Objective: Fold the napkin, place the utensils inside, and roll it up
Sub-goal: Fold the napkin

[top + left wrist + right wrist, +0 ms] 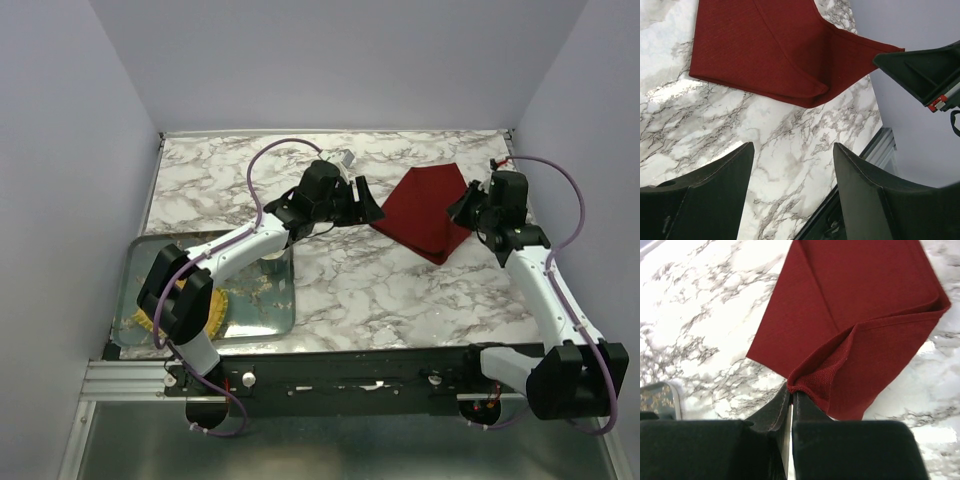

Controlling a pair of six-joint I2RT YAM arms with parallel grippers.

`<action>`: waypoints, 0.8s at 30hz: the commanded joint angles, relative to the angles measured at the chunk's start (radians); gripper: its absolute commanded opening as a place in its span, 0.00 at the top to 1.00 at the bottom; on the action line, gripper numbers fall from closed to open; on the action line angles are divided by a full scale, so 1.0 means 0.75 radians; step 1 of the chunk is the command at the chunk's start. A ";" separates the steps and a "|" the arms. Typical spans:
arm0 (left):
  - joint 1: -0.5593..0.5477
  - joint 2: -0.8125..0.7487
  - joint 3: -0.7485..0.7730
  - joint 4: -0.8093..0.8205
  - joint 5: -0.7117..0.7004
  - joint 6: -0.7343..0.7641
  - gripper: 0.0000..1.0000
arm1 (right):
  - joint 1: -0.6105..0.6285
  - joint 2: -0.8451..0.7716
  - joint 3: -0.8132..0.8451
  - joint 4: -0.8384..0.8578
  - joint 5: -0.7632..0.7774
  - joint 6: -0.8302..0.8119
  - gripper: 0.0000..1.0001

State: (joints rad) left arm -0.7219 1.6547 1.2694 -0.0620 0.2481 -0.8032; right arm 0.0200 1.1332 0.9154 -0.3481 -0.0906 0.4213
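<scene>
The dark red napkin (425,210) lies folded on the marble table (380,290) at the back right. My right gripper (791,390) is shut on a raised corner of the napkin (855,305), lifting that flap off the layer beneath. In the top view the right gripper (463,208) sits at the cloth's right edge. My left gripper (372,212) hovers at the napkin's left corner. Its jaws stand wide open over bare marble, the left gripper (792,150) holding nothing, with the napkin (765,50) just ahead of it. The utensils are out of view.
A clear glass tray (285,318) sits at the front left under my left arm, with a yellow woven mat (215,312) in it. Its corner shows as the tray (662,397) in the right wrist view. Walls close in the table on three sides.
</scene>
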 commanded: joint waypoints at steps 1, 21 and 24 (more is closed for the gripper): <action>-0.001 0.017 0.015 0.046 0.031 -0.034 0.27 | 0.083 0.035 0.058 0.041 0.004 -0.073 0.89; -0.009 0.080 -0.023 0.117 0.080 -0.089 0.30 | 0.119 -0.218 -0.065 -0.080 0.246 -0.012 0.87; -0.013 0.078 -0.026 0.119 0.080 -0.091 0.30 | 0.119 -0.196 -0.061 -0.047 0.209 -0.038 0.87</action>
State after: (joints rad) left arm -0.7227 1.7103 1.2598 -0.0040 0.2798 -0.8581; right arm 0.1051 0.9703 0.8845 -0.3759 0.0563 0.3996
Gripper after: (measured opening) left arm 0.698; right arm 0.133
